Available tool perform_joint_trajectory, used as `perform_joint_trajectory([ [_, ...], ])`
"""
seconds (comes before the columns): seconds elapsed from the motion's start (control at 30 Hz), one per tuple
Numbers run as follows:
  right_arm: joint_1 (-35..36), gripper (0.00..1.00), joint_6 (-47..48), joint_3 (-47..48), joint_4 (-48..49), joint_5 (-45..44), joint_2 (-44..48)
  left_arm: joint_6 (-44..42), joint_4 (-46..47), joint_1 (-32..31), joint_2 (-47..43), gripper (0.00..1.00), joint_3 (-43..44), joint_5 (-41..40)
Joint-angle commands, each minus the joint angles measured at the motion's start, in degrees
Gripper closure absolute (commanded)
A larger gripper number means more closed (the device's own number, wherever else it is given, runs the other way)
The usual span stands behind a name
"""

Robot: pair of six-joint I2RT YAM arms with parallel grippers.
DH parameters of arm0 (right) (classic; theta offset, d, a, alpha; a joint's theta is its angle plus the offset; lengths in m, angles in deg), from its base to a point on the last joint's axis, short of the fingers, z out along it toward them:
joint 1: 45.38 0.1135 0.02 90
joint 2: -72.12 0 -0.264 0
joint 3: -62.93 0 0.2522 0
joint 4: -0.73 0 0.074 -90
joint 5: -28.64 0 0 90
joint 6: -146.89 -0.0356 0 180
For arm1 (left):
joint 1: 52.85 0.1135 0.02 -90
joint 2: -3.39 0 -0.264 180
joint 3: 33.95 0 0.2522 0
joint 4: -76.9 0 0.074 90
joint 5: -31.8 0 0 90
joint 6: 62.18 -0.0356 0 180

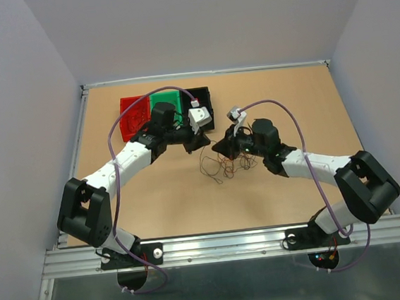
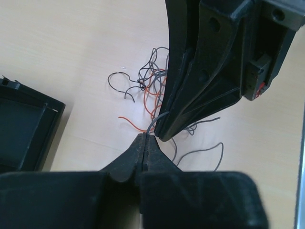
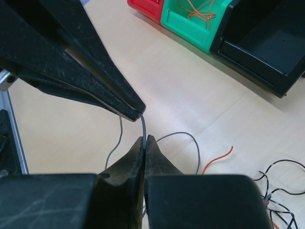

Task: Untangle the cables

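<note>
Left gripper (image 2: 144, 139) and right gripper (image 3: 144, 140) both pinch one grey wire (image 3: 143, 125) — tips almost touching, wire running straight between them — other cables (image 2: 150, 90) bunched just beyond the left's tips.

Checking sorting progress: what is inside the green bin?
Thin orange wires lie in the green bin. The wrist picture's top edge cuts off its far part, so anything there cannot be seen.

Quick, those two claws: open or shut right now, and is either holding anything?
Left gripper: shut, pinching a thin grey wire.
Right gripper: shut, pinching the same grey wire.
</note>
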Motion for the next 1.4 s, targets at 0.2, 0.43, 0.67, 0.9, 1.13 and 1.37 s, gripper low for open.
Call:
perform_joint_trajectory([
  [0.2, 0.37, 0.99, -2.36, 3.62, 2.76, -1.82, 1.88, 9.95, 12.13, 10.63, -7.26, 0.38, -1.80, -1.53],
  [0.43, 0.72, 0.99, -7.37, 11.52, -0.73, -5.67, 4.34, 17.88, 23.29, 18.74, -10.96, 0.32, -6.80, -2.04],
  [0.67, 0.64, 0.99, -5.71, 40.07, -15.68, -13.85, -3.91, 22.54, 30.15, 23.23, -15.18, 0.31, -11.20, -7.84],
  [0.9, 0.20, 0.99, -4.04, 65.39, -22.98, -19.46, -18.50, 22.72, 32.26, 24.11, -17.64, 0.28, -13.14, -12.24],
  [1.13, -1.03, 0.99, -2.89, 69.64, -23.17, -21.24, -26.33, 22.72, 32.18, 24.20, -15.62, 0.27, -12.53, -12.24],
  [1.37, -1.56, 0.99, -1.93, 60.94, -19.13, -22.83, -26.60, 22.72, 31.83, 24.20, -15.01, 0.28, -12.26, -13.38],
])
